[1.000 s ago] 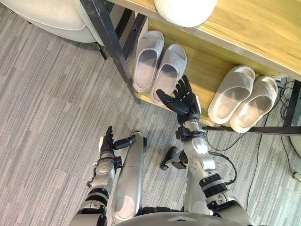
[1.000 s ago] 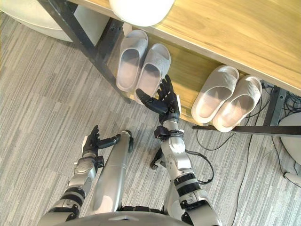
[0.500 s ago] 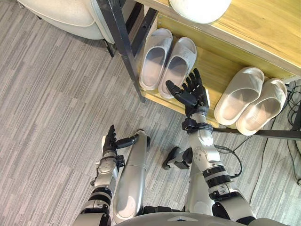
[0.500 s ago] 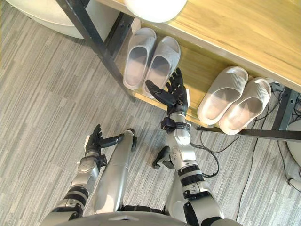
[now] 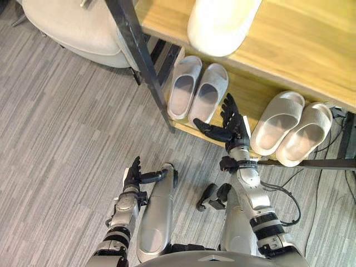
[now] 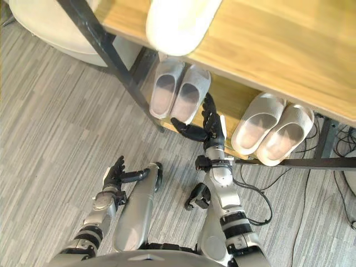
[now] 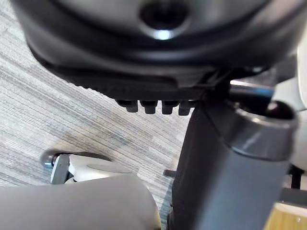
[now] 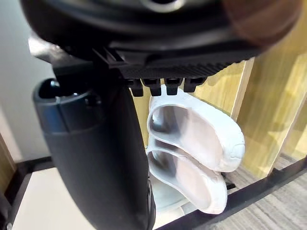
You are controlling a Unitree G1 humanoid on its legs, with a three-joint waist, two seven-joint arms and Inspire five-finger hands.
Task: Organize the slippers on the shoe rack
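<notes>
Your view has swung up the rack (image 5: 311, 47). Your right hand (image 5: 231, 127) stays open, fingers spread, between the grey pair (image 5: 196, 92) and beige pair (image 5: 290, 129) on its bottom shelf (image 5: 250, 92). Your left hand (image 5: 132, 173) hangs open above the floor (image 5: 67, 139).

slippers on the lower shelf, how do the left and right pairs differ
The left pair is pale grey and lies nearly straight, toes into the rack; the right pair is cream and lies slanted. The left pair sits beside the black post; the right pair lies beyond the open right hand. Both rest side by side, soles down, on the lower shelf.
</notes>
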